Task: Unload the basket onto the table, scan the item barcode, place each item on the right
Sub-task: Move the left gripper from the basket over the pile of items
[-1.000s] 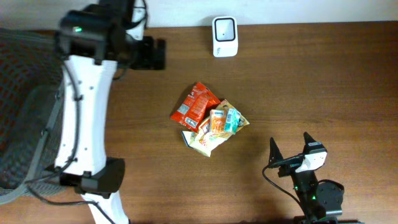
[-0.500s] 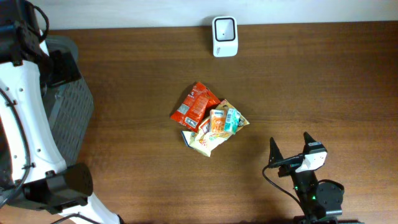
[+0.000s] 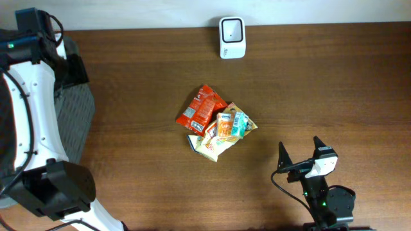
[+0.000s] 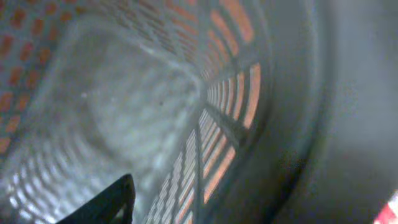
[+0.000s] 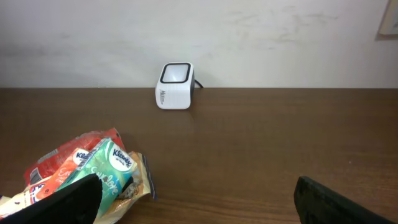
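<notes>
Small goods await on the table: the heap of packets (image 3: 217, 127) lies flat and overlapping in the middle of the brown table (image 3: 321, 83) before me. A red packet (image 3: 200, 109) takes the heap's far-left side. An orange packet (image 3: 225, 125) lies across the centre, with a teal Kleenex tissue pack (image 3: 240, 122) touching its right side. A pale packet (image 3: 209, 146) sits at the near edge, partly under the others. The white barcode scanner (image 3: 232, 29) stands upright at the table's far edge, well apart from the heap, its dark window turned toward my side.
</notes>
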